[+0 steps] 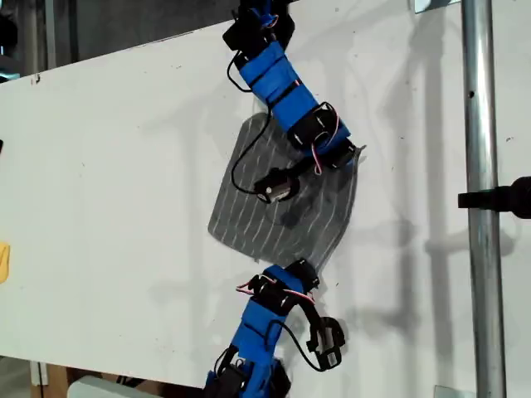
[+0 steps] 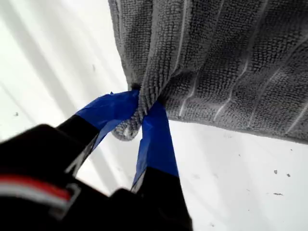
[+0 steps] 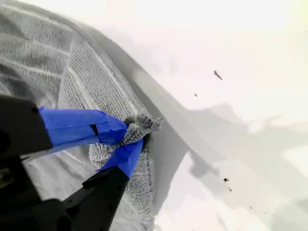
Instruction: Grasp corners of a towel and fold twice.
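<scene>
White surface (image 1: 124, 182) carrying a dark grey striped cloth towel (image 1: 274, 215) at centre of the exterior view. My first gripper (image 2: 139, 120) and my second gripper (image 3: 127, 137) each have blue-taped jaws pinched on a towel corner (image 2: 127, 131).

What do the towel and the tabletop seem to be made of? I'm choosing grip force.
The towel: soft looped pile, probably microfibre or terry, matte grey with thin white stripes; it bunches where my first gripper pinches it. The table: smooth, hard white surface, maybe laminate or painted board, with faint specks.
</scene>
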